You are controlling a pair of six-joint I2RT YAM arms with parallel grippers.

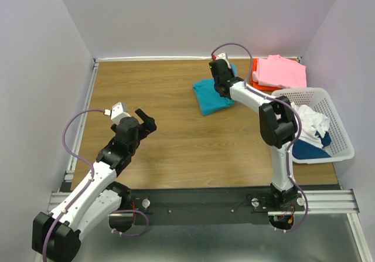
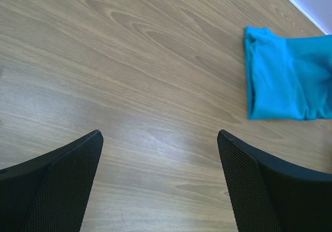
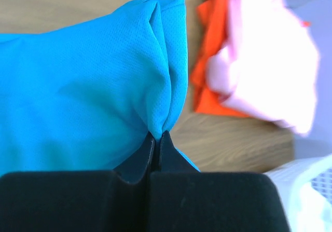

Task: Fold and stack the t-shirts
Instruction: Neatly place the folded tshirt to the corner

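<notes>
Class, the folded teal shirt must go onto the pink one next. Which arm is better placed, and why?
Right. The right tool is shut on the teal shirt, close to the pink shirt. The left tool hangs open over the table, apart from every shirt.

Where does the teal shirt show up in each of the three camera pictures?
Top external: the teal shirt lies folded at the far middle of the wooden table, under the right claw.
Left wrist: the teal shirt is at the upper right, on the wood.
Right wrist: the teal shirt fills left and centre, pinched in the right claw.
Shared landmark: the wooden table, in all three.
</notes>
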